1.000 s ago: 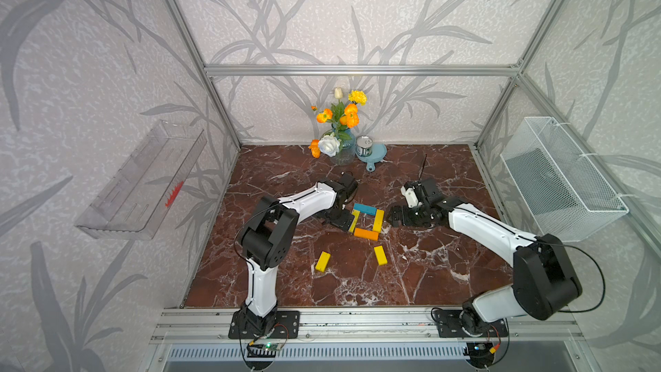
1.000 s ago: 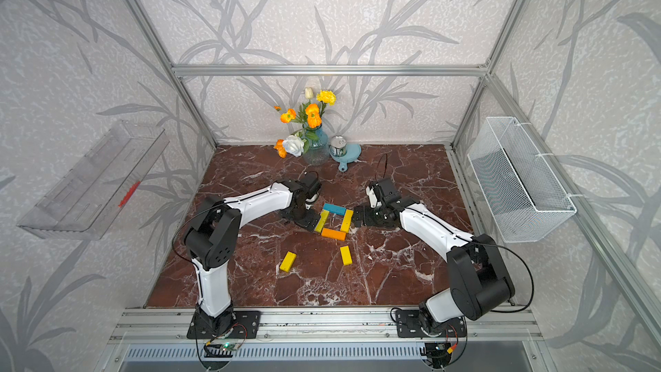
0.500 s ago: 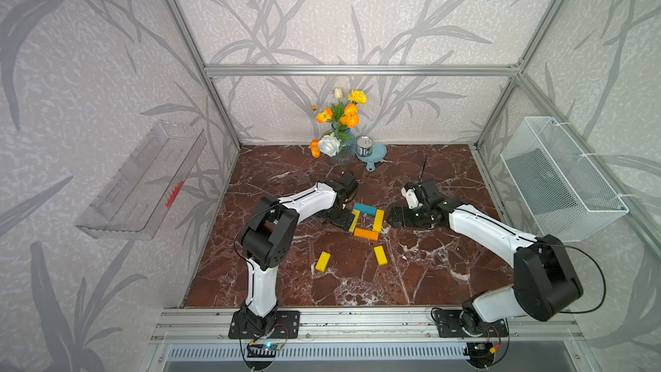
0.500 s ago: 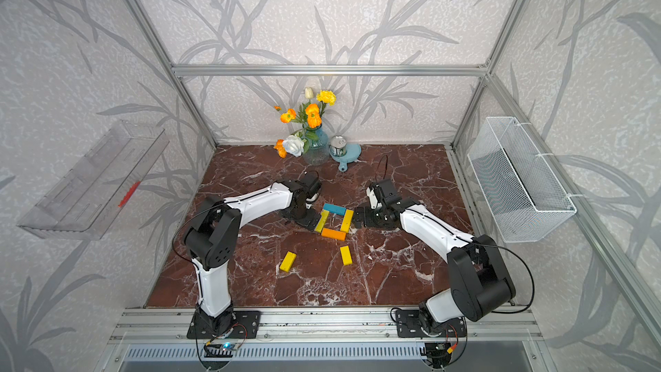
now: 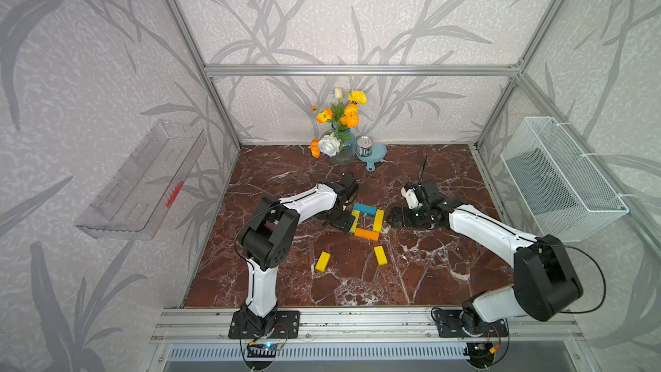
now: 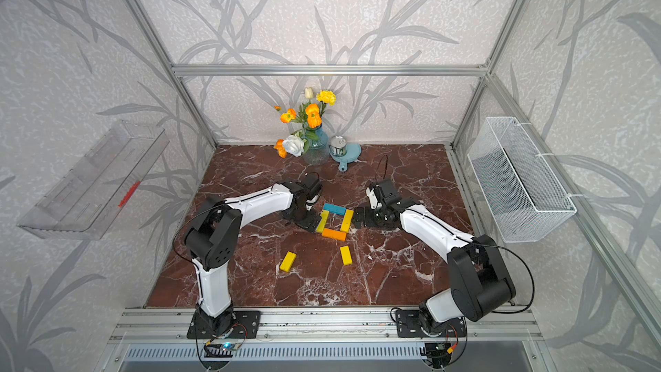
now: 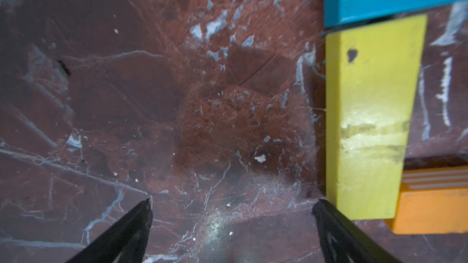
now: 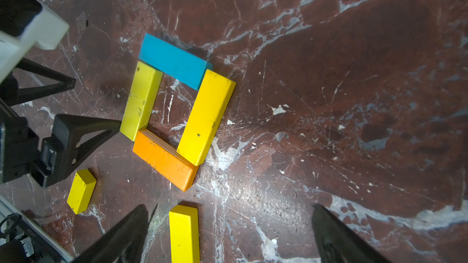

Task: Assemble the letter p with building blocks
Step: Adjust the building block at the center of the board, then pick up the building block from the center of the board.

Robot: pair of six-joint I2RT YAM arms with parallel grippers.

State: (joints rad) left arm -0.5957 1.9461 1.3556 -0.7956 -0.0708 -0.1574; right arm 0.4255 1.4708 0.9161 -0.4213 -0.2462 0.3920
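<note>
Top views: left hand (image 5: 342, 221) and right hand (image 5: 391, 217) spread wide and empty, either side of a four-block loop

Lying flat on the dark red marble surface (image 5: 286, 180), mid-way back: blue block (image 5: 365, 208) across the far side, pale yellow block (image 5: 355, 220) down the left, deeper yellow block (image 5: 378, 220) down the right, orange block (image 5: 366, 234) closing the near side. Makes a closed square, bare marble inside, ends meeting or almost meeting at each corner.

Nearer the front rail, clear of the loop and of each other: left loose yellow block (image 5: 323, 261) and right loose yellow block (image 5: 380, 255), the latter just below the orange end.

Sitting low just left of the loop, the left hand. Seen from the left wrist: jaws far apart over bare marble, nothing between them, one fingertip (image 7: 331, 226) right at the near corner of the pale yellow block; contact there cannot be told.

Hovering just right of the loop, the right hand. Seen from the right wrist: jaws equally wide, gripping nothing. Shows the right loose yellow block in the gap near one finger, yet both top views put that block apart from the hand, toward the front
</note>
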